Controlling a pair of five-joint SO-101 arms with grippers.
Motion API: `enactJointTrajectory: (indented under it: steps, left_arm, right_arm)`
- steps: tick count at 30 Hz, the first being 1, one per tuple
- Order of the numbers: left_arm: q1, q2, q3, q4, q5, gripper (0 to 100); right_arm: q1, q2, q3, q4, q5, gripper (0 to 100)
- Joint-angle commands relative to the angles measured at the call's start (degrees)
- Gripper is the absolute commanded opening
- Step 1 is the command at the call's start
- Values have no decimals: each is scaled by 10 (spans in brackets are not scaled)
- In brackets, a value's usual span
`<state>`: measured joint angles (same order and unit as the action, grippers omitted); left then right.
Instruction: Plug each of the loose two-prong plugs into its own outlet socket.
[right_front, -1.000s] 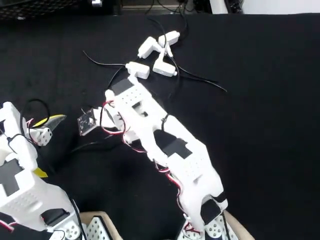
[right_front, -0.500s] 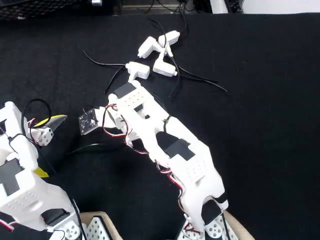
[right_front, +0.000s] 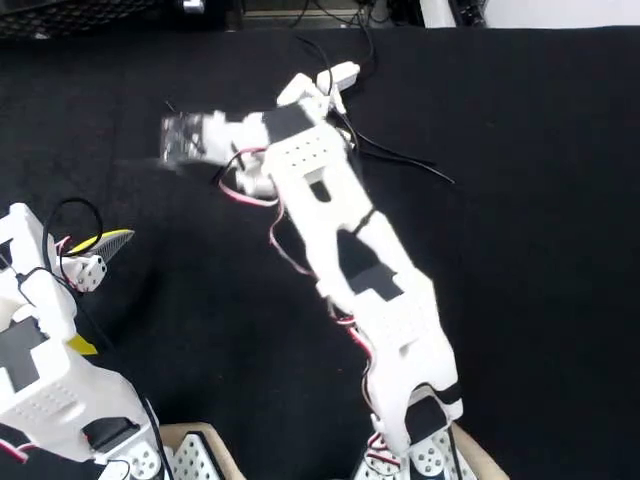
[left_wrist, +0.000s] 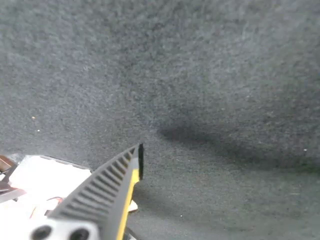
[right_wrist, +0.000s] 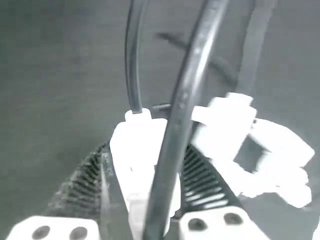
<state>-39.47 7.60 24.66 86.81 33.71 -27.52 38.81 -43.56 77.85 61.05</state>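
With right fingers (right_wrist: 202, 175) clamped on one plug (right_wrist: 140, 150) just beside the white cluster (right_front: 335, 75) far across the surface (right_front: 530, 220), could snag on the cord (right_wrist: 187, 100) crossing it, dragging the cluster along or twisting the grip loose.

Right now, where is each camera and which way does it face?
High view: fixed overhead, looking down on the black table; the left arm and right arm show.
Left wrist view: on the left wrist, facing the bare table past the left hand.
Right wrist view: on the right wrist, looking along the right hand, shut on a white plug.
Shared: high and right wrist views both show the loose white connectors.
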Motion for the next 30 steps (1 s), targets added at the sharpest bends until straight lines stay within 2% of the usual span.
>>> enactJointTrajectory:
  steps: [1,7,12,15,18,27,30]
  left_arm:
    - [6,-3,-4,-4,0,716]
    - [6,-3,-4,-4,0,716]
    - [6,-3,0,-22,1,716]
    - [6,-3,0,-23,2,716]
    - [6,-3,0,-23,28,716]
    - [7,-8,-6,-40,14,717]
    - [7,-8,-6,-40,4,717]
  right_arm:
    - [42,20,-57,-65,-37,13]
    - [91,119,-111,-168,-112,13]
    - [95,197,-184,-183,-153,50]
    - [95,229,-229,-153,-204,202]
    - [95,247,-286,-106,-212,323]
    - [95,247,-525,77,-217,346]
    - [101,204,-516,115,-217,346]
